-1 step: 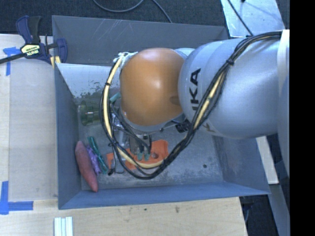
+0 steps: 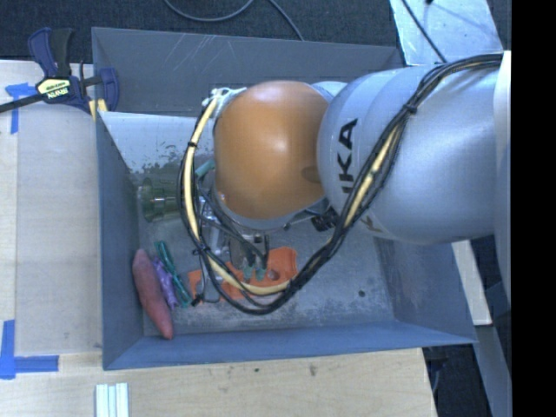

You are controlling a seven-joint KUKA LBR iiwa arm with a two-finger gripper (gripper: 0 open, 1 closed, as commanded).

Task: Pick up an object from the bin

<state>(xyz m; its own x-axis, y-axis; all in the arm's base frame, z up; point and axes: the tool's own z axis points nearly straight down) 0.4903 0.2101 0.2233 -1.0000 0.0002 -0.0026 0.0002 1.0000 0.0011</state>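
Since the tool (image 2: 253, 266) sits low over one flat orange thing (image 2: 282, 261) at the bin's (image 2: 261, 59) near middle, I'd guess it's the grasp step, though wide or narrow I can't tell. Next up it needs a firm close and a clean lift. On the left there's one pink stick (image 2: 152, 295), one purple bit (image 2: 167, 283) and one clear cup (image 2: 156, 202).

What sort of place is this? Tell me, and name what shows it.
Most likely a robotics lab's bin-picking test cell: a KUKA arm reaches into a grey metal bin holding loose odds and ends such as a pink sausage-shaped thing and an orange piece.
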